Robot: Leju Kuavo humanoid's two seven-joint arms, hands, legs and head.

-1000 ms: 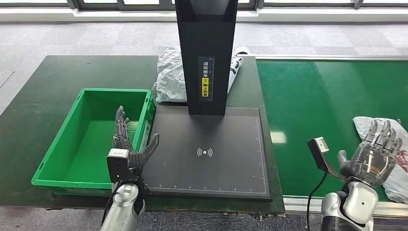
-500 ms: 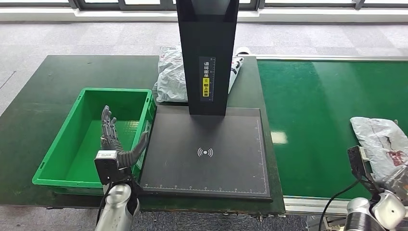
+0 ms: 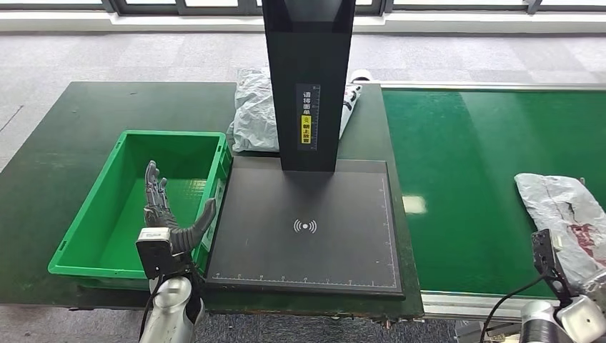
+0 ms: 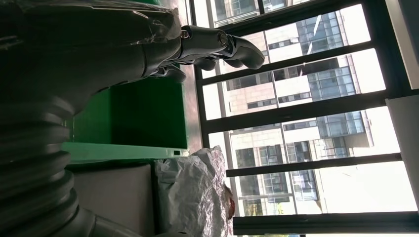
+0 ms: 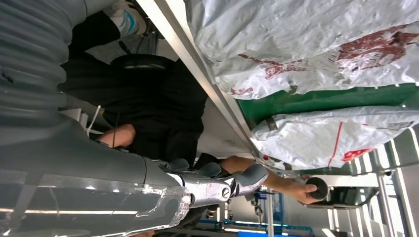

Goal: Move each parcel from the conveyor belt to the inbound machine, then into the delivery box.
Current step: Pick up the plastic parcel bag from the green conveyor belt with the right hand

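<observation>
Biggest thing ahead of me: conveyor belt (image 3: 472,157), running off past my right side. Inbound machine (image 3: 306,221) sits between my hands, black scan plate with its column at the far end. Green delivery box (image 3: 86,221) is under and around my left hand (image 3: 168,218).

Parcel (image 3: 564,214), grey poly bag with red print, lies on the belt just forward of my right wrist, near the belt's near edge. My right hand (image 5: 217,185) hangs above the belt edge, fingers loosely apart, gripping nothing. A second parcel (image 5: 336,136) lies on the belt beyond the first. A third bag (image 3: 254,111) lies behind the machine column, well away from both hands.

Left hand is raised over the box's near right corner, fingers spread, empty.

Risks, my guess: moving low over the belt edge, my right hand could clip the metal belt frame (image 5: 197,64). The bag is slack and slippery, so a shallow pinch may let it slide out. A person's hand (image 5: 296,187) is close to my right fingers, so a swing could hit it.
</observation>
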